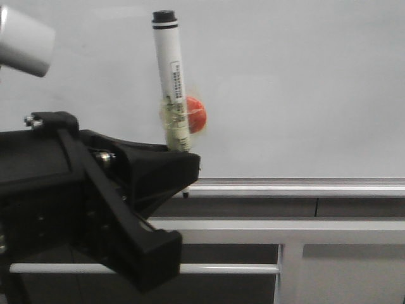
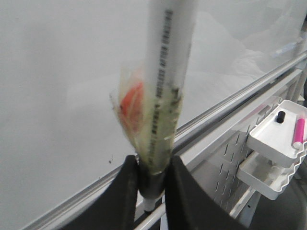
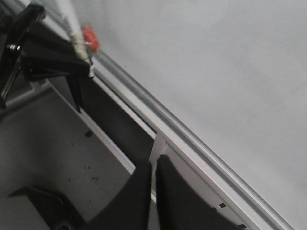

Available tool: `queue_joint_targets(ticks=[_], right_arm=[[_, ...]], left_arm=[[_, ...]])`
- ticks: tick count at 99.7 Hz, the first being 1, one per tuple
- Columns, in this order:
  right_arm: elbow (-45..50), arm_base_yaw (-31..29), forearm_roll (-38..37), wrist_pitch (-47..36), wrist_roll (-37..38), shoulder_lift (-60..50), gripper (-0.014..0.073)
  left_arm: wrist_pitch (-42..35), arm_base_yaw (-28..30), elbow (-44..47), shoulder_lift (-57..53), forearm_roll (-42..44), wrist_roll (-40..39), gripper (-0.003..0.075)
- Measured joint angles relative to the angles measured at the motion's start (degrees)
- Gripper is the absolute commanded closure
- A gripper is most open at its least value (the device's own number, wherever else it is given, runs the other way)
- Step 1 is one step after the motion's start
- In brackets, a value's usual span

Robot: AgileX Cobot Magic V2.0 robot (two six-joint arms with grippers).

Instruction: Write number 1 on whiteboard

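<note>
One marker (image 1: 172, 76) is clamped upright in my left gripper (image 1: 180, 166), low against the blank whiteboard (image 1: 304, 88); no number 1 visible. My right gripper (image 3: 152, 189) is pinched closed, empty, near the aluminium rail (image 1: 297, 186).

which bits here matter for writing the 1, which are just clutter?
Job: whiteboard, marker held in left gripper jaws. No stroke visible yet.
Clutter: white tray, pink pen, idle right gripper.

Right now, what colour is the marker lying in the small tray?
Pink; the marker in the white tray shows only in the left wrist view.
</note>
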Motion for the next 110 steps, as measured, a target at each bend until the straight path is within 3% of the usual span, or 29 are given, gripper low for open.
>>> queue_joint_targets(ticks=[9, 16, 33, 45, 64, 110], right_arm=[[0.0, 6.4, -4.4, 0.2, 0.0, 3.0, 0.0147], [0.0, 11.4, -9.0, 0.3, 0.0, 5.1, 0.0071], [0.0, 21.2, -19.1, 0.0, 0.1, 8.3, 0.0073], [-0.1, 22.6, -20.7, -3.0, 4.4, 9.3, 0.0076], [-2.6, 22.6, -21.5, -4.0, 13.5, 11.0, 0.0179], [-3.8, 22.6, -21.0, -4.2, 15.6, 17.1, 0.0190]], left_arm=[[4.4, 0.0, -2.6, -0.3, 1.2, 3.8, 0.0741], [11.5, 0.0, -5.3, -1.3, 2.3, 7.1, 0.0741], [28.5, 0.0, -11.4, -4.0, 3.2, 16.4, 0.0741], [36.8, 0.0, -14.2, -5.9, 3.3, 21.7, 0.0741], [50.0, 0.0, -17.0, -9.1, 3.2, 29.8, 0.0741], [58.8, 0.0, -22.7, -12.1, 4.1, 39.0, 0.0741]])
